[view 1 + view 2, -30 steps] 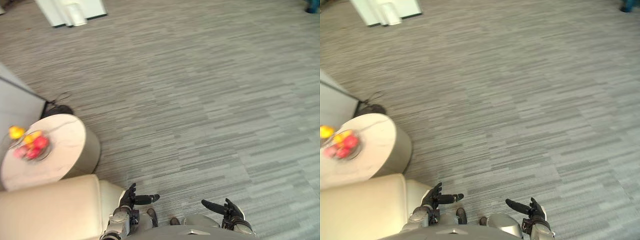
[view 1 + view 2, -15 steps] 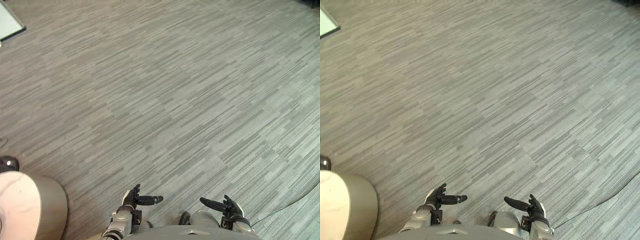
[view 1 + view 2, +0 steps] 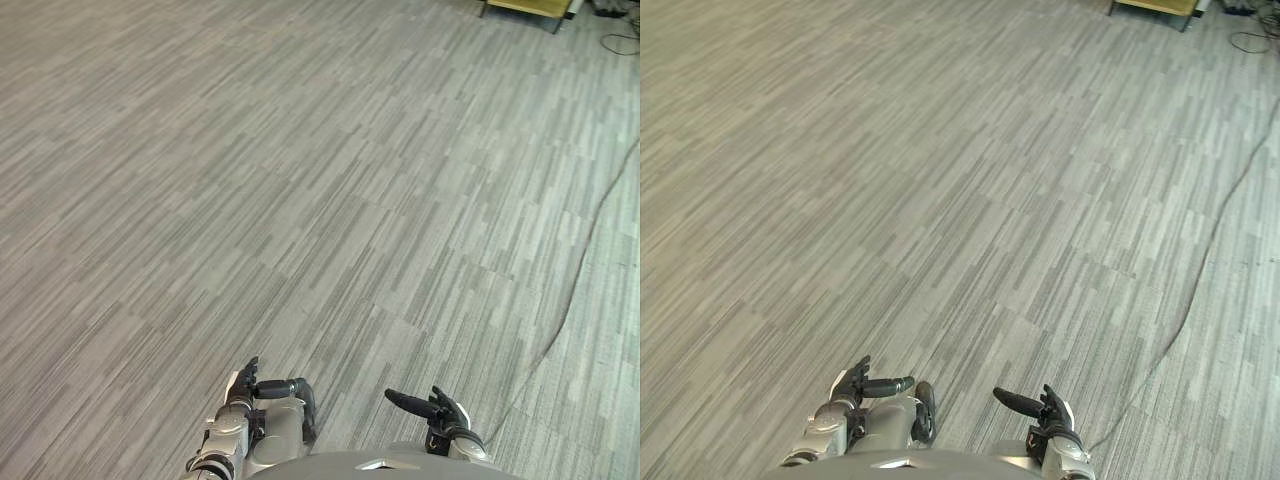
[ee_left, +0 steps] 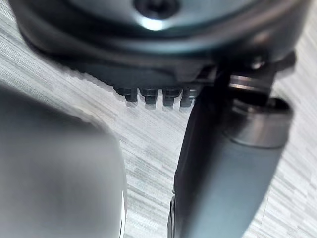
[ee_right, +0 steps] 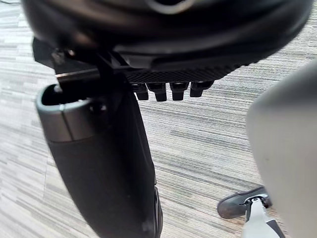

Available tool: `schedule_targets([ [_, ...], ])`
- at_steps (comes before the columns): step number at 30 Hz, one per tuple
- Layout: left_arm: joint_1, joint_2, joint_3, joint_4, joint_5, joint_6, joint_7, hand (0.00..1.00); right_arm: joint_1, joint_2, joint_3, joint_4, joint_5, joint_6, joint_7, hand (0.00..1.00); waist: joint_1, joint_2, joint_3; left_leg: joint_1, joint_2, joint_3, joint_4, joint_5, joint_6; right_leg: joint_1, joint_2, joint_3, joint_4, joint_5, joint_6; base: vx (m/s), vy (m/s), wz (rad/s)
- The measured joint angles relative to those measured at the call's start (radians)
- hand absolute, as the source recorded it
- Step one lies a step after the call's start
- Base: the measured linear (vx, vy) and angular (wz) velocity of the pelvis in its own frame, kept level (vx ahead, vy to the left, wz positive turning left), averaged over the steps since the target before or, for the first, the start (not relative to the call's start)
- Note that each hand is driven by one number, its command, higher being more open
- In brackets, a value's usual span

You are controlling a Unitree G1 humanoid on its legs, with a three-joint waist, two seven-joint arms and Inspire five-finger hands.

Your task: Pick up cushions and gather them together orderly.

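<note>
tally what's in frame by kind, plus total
Hands: 2 (left hand, right hand; both open, holding nothing)
Wooden furniture piece, far right corner: 1
Total: 3

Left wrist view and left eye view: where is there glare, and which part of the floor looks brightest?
Left wrist view: one small bright glint on the dark bulk of the left hand. Left eye view: no glare; the floor looks palest toward the far right, near the wooden furniture.
</note>
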Motion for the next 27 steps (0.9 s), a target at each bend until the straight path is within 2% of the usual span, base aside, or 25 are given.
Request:
schedule_targets([
  [1,0.0,0.006,-0.032,0.012,0.0,0.001,0.002,1.0,-0.009,-0.005,-0.001,-0.001,-0.004,-0.001,0.001,1.0,-0.009,-0.001,0.0,0.065,-0.003,0.024,-0.036,-0.008,0.003,-0.077,-0.026,-0.044,0.159,-0.015,-0.007,0.39,0.015,-0.46],
  [2,-0.004,0.008,-0.077,0.025,0.001,0.002,0.003,1.0,-0.01,-0.017,0.001,-0.009,-0.017,-0.003,0.005,1.0,-0.029,0.006,-0.002,0.124,-0.001,0.024,-0.08,-0.007,0.003,-0.121,-0.062,-0.171,0.214,-0.044,-0.055,0.48,0.005,-0.39],
  [3,-0.005,0.005,-0.093,0.029,0.0,0.002,0.002,1.0,-0.01,-0.024,0.003,-0.013,-0.02,-0.005,0.005,1.0,-0.033,0.017,-0.002,0.155,0.008,0.026,-0.108,-0.005,-0.001,-0.142,-0.069,-0.237,0.212,-0.061,-0.084,0.5,-0.065,-0.25],
  [4,-0.009,-0.001,-0.113,0.031,0.001,0.002,0.001,1.0,-0.011,-0.03,0.003,-0.025,-0.023,-0.009,0.005,1.0,-0.034,0.037,-0.001,0.2,0.036,0.048,-0.148,0.003,-0.014,-0.185,-0.061,-0.332,0.164,-0.083,-0.121,0.42,-0.109,-0.32],
  [6,-0.009,-0.008,-0.114,0.031,0.002,0.002,0.001,1.0,-0.011,-0.032,0.002,-0.05,-0.038,-0.013,0.005,1.0,-0.036,0.051,0.001,0.236,0.076,0.064,-0.166,0.004,-0.015,-0.252,-0.043,-0.419,0.05,-0.087,-0.129,0.43,-0.167,-0.31],
  [7,-0.007,-0.008,-0.115,0.031,0.003,0.002,0.0,1.0,-0.01,-0.031,0.003,-0.068,-0.038,-0.014,0.004,1.0,-0.037,0.049,0.001,0.263,0.095,0.078,-0.177,0.004,-0.016,-0.3,-0.033,-0.456,-0.097,-0.049,-0.116,0.46,-0.239,-0.21],
  [8,-0.005,-0.003,-0.116,0.033,0.002,0.003,0.0,1.0,-0.007,-0.031,0.004,-0.068,-0.036,-0.014,0.005,1.0,-0.042,0.032,-0.008,0.294,0.089,0.08,-0.197,0.005,-0.052,-0.312,-0.014,-0.46,-0.206,0.106,-0.165,0.59,-0.333,-0.17],
  [9,-0.004,-0.005,-0.115,0.042,0.003,0.004,0.002,1.0,-0.01,-0.032,0.001,-0.065,-0.037,-0.013,0.004,1.0,-0.044,0.046,-0.009,0.307,0.103,0.08,-0.203,0.004,-0.059,-0.301,-0.002,-0.461,-0.203,0.093,-0.169,0.49,-0.311,-0.42],
  [10,-0.006,-0.031,-0.114,0.047,0.005,0.007,0.001,1.0,-0.014,-0.052,0.003,-0.063,-0.048,-0.016,0.002,1.0,-0.031,0.086,-0.018,0.312,0.136,0.076,-0.203,0.023,-0.067,-0.298,0.046,-0.453,-0.21,0.079,-0.187,0.51,-0.375,-0.51],
  [11,-0.01,-0.044,-0.114,0.046,0.012,0.008,-0.001,1.0,-0.018,-0.063,0.002,-0.059,-0.051,-0.018,0.001,1.0,-0.034,0.097,-0.018,0.315,0.146,0.073,-0.182,0.047,-0.087,-0.295,0.061,-0.444,-0.21,0.056,-0.192,0.59,-0.474,-0.64],
  [13,-0.022,-0.069,-0.113,0.048,0.027,0.011,0.0,1.0,-0.026,-0.075,-0.01,-0.033,-0.051,-0.007,0.002,1.0,-0.043,0.117,-0.014,0.286,0.193,0.059,-0.036,0.09,-0.123,-0.234,0.102,-0.442,-0.264,0.039,-0.209,0.48,-0.38,-0.34],
  [14,-0.026,-0.076,-0.112,0.046,0.033,0.011,-0.002,1.0,-0.025,-0.077,-0.008,-0.02,-0.049,-0.003,-0.001,1.0,-0.053,0.12,-0.011,0.236,0.231,0.017,0.122,0.126,-0.121,-0.171,0.132,-0.44,-0.327,0.039,-0.209,0.31,-0.24,-0.29],
  [15,-0.028,-0.077,-0.1,0.033,0.036,0.011,-0.005,1.0,-0.016,-0.076,0.0,-0.016,-0.046,-0.001,-0.001,1.0,-0.052,0.109,0.002,0.149,0.28,-0.042,0.375,0.159,-0.113,-0.073,0.167,-0.43,-0.41,0.042,-0.212,0.39,-0.276,-0.33],
  [16,-0.028,-0.078,-0.093,0.025,0.037,0.01,-0.006,1.0,-0.009,-0.075,0.002,-0.017,-0.046,-0.003,-0.002,1.0,-0.05,0.106,0.006,0.108,0.298,-0.058,0.503,0.134,-0.104,-0.032,0.182,-0.418,-0.439,0.042,-0.214,0.38,-0.201,-0.63],
  [17,-0.023,-0.077,-0.077,-0.004,0.039,0.009,-0.006,1.0,0.005,-0.073,0.003,-0.017,-0.046,-0.003,-0.003,1.0,-0.042,0.099,0.007,0.023,0.308,-0.068,0.707,0.069,-0.097,0.06,0.205,-0.386,-0.5,0.04,-0.218,0.31,-0.112,-0.66],
  [18,-0.023,-0.079,-0.066,-0.011,0.039,0.006,-0.005,1.0,0.012,-0.07,0.003,-0.017,-0.046,-0.004,-0.004,1.0,-0.037,0.092,0.005,-0.019,0.293,-0.061,0.738,0.04,-0.092,0.096,0.208,-0.364,-0.529,0.04,-0.218,0.46,-0.125,-0.94],
  [19,-0.025,-0.08,-0.063,-0.029,0.038,-0.005,-0.003,1.0,0.012,-0.07,0.003,-0.01,-0.046,-0.004,-0.005,1.0,-0.028,0.086,0.01,-0.1,0.258,-0.046,0.71,-0.005,-0.082,0.135,0.209,-0.324,-0.568,0.041,-0.216,0.37,-0.075,-0.78],
  [20,-0.025,-0.081,-0.063,-0.041,0.037,-0.013,-0.003,1.0,0.008,-0.07,0.002,-0.001,-0.046,-0.003,-0.005,1.0,-0.024,0.086,0.012,-0.13,0.245,-0.034,0.67,-0.02,-0.077,0.147,0.209,-0.306,-0.58,0.042,-0.215,0.46,-0.056,-0.92],
  [21,-0.028,-0.085,-0.064,-0.053,0.034,-0.025,-0.003,1.0,0.0,-0.07,-0.001,0.012,-0.041,0.001,-0.006,1.0,-0.011,0.085,0.015,-0.172,0.207,-0.014,0.562,-0.037,-0.069,0.17,0.202,-0.274,-0.601,0.043,-0.213,0.4,0.012,-0.85],
  [23,-0.032,-0.094,-0.064,-0.063,0.032,-0.035,-0.003,1.0,-0.003,-0.068,-0.001,0.025,-0.038,0.008,-0.006,1.0,0.002,0.073,0.023,-0.189,0.129,-0.007,0.322,-0.032,-0.07,0.208,0.176,-0.235,-0.636,0.041,-0.205,0.43,0.053,-0.89],
  [24,-0.035,-0.104,-0.064,-0.062,0.03,-0.043,-0.003,1.0,-0.001,-0.064,0.0,0.026,-0.039,0.009,-0.006,1.0,0.008,0.068,0.025,-0.194,0.06,-0.012,0.037,0.049,-0.061,0.25,0.154,-0.197,-0.681,0.03,-0.185,0.37,0.08,-0.73],
  [25,-0.034,-0.107,-0.065,-0.061,0.03,-0.045,-0.003,1.0,0.001,-0.063,-0.001,0.024,-0.037,0.009,-0.006,1.0,0.008,0.071,0.024,-0.194,0.05,-0.012,-0.034,0.077,-0.06,0.257,0.156,-0.187,-0.694,0.028,-0.179,0.38,0.094,-0.9],
  [26,-0.036,-0.109,-0.069,-0.062,0.029,-0.05,-0.003,1.0,0.005,-0.062,0.005,0.022,-0.038,0.008,-0.007,1.0,0.013,0.076,0.021,-0.206,0.044,-0.021,-0.106,0.195,-0.037,0.286,0.163,-0.152,-0.72,0.014,-0.155,0.54,0.13,-0.78],
  [27,-0.043,-0.099,-0.066,-0.058,0.029,-0.046,0.001,1.0,0.012,-0.04,0.025,0.015,-0.038,0.005,-0.008,1.0,0.018,0.053,0.016,-0.185,0.031,-0.021,-0.102,0.265,0.007,0.316,0.145,-0.13,-0.726,0.007,-0.143,0.56,0.119,-0.66],
])
